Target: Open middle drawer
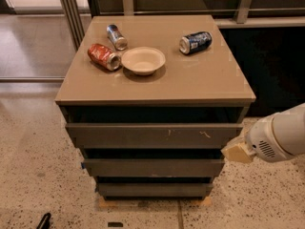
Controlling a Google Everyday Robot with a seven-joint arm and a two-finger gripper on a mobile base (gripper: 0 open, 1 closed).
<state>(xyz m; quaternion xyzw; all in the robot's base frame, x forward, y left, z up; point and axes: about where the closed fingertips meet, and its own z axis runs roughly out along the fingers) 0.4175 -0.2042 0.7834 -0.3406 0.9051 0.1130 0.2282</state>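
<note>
The middle drawer (152,167) is a plain grey-brown front, second of three in the cabinet. It sits below the taller top front (152,135) with pale scratch marks and above the short bottom front (152,190). All three fronts look nearly flush, stepping back slightly toward the floor. My gripper (237,152) is a tan tip on a white arm (281,137). It sits just off the cabinet's right side, level with the gap between the top and middle fronts. I cannot tell whether it touches the cabinet.
On the cabinet top (209,80) lie a red can (103,57), a silver can (116,36), a blue can (195,42) and a white bowl (143,60). A speckled floor (33,175) surrounds the cabinet. A dark wall panel (271,66) stands at the right.
</note>
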